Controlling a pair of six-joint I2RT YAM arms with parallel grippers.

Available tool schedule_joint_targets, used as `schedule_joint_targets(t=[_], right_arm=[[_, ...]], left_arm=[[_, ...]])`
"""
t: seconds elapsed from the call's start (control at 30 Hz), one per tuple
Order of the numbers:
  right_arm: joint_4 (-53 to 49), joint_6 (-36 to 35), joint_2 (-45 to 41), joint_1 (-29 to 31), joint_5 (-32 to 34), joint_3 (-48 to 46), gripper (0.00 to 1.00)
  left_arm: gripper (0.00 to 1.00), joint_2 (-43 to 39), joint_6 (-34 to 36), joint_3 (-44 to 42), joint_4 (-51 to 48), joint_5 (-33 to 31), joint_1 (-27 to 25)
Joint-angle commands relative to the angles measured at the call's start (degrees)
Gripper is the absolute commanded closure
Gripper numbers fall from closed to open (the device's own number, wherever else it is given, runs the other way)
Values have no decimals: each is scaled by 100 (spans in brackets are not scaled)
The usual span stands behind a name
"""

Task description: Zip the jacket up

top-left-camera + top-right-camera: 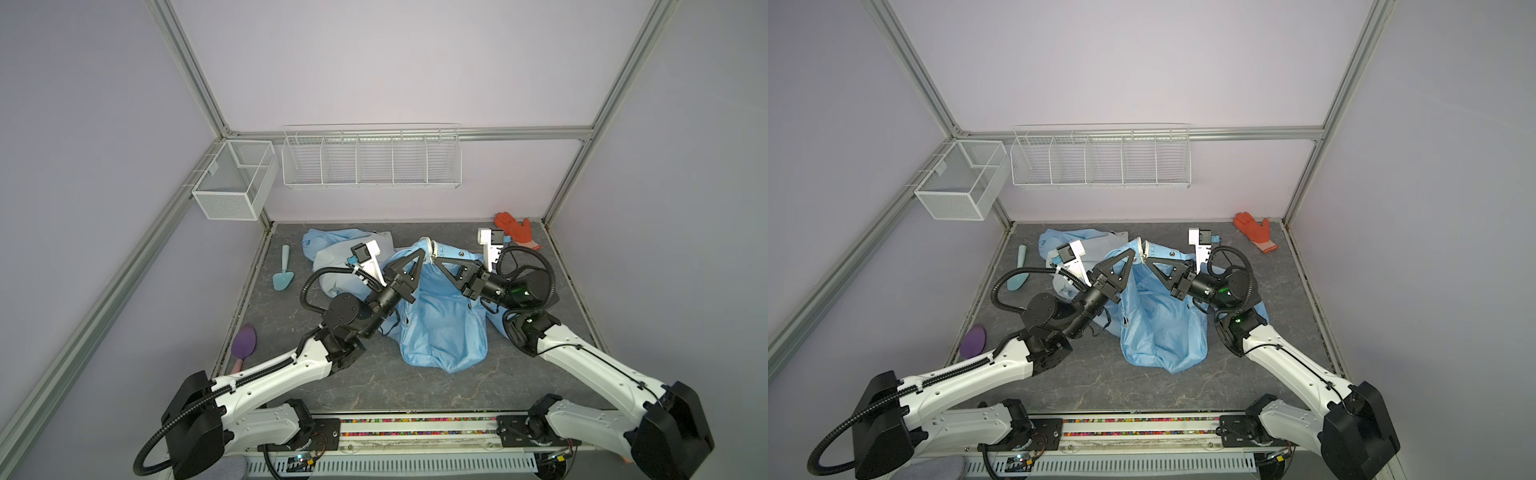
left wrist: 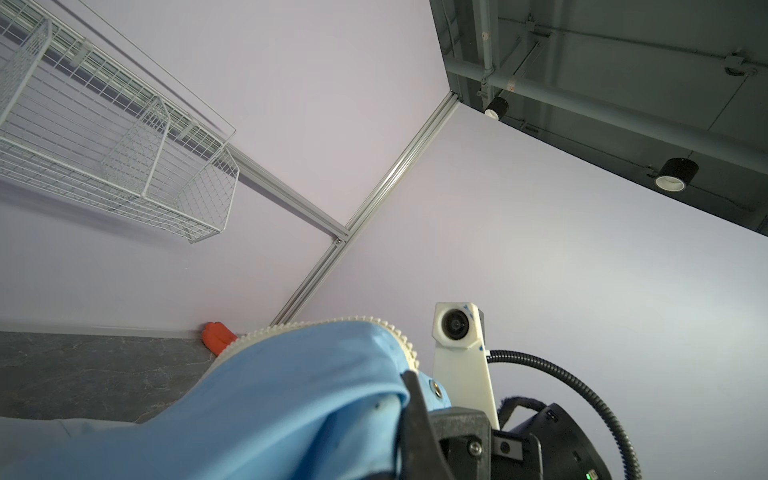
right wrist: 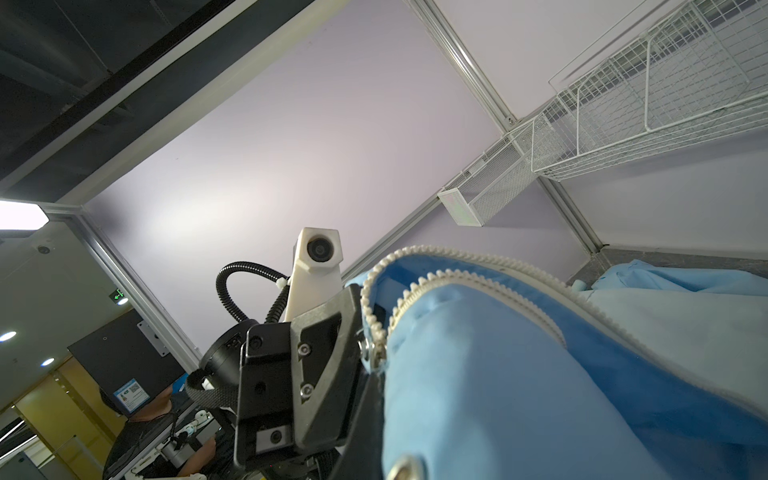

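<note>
The fingers (image 3: 328,365) of the left gripper (image 1: 422,250) are pressed together on a raised fold of the jacket (image 1: 444,324), right at the top end of its white zipper (image 1: 429,244). The fingers (image 2: 417,403) of the right gripper (image 1: 436,261) are likewise closed on the cloth, tip almost against tip with the left ones, so that the zipper arches up between the two pairs. In the right wrist view the two rows of teeth run apart from the metal slider (image 3: 375,351), which sits just beside the left fingers; whether either pair grips the slider itself or only fabric cannot be told. Below and behind both pairs of fingers, toward the arm bases, the rest of the jacket hangs and spreads over the grey table (image 1: 415,390), and its paler part lies bunched under and beyond the left fingers. An orange glove (image 1: 515,230) lies well beyond the right fingers, near the back wall. A teal trowel (image 1: 284,270) lies well out on the outer side of the left fingers, and a purple scoop (image 1: 244,343) lies farther back along that arm. White wire baskets (image 1: 372,160) hang on the wall above and beyond both fingertips.
</note>
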Motion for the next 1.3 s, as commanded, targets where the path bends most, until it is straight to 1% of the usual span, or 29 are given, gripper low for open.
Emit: schedule_joint_targets(t=[0.0, 0.13, 0.3, 0.47, 0.67, 0.87, 0.93, 1.03, 1.13, 1.27], right_arm=[[866, 252, -10, -169, 319, 279, 94], [831, 226, -6, -176, 340, 318, 94], [787, 212, -22, -228, 359, 391, 94], [669, 215, -63, -347, 232, 515, 94], [431, 214, -4, -439, -36, 705, 94], [182, 235, 57, -455, -91, 709, 94], [123, 246, 82, -450, -103, 893, 94], [184, 267, 84, -372, -25, 814, 93], [151, 141, 49, -248, 73, 780, 93], [109, 40, 33, -152, 147, 613, 93]], left_arm=[[100, -78, -61, 157, -323, 82, 11], [100, 26, -152, 208, -309, 196, 11], [100, -25, -166, 219, -620, 265, 11], [100, -135, -199, 139, -927, 215, 11], [100, -249, -148, 167, -1280, 313, 10], [100, -285, 0, 305, -1588, 418, 10], [100, -276, -7, 289, -1543, 406, 8], [100, -233, -165, 190, -1276, 265, 5], [100, -118, -371, 130, -933, 225, 10], [81, 10, -680, 133, -709, 191, 11]])
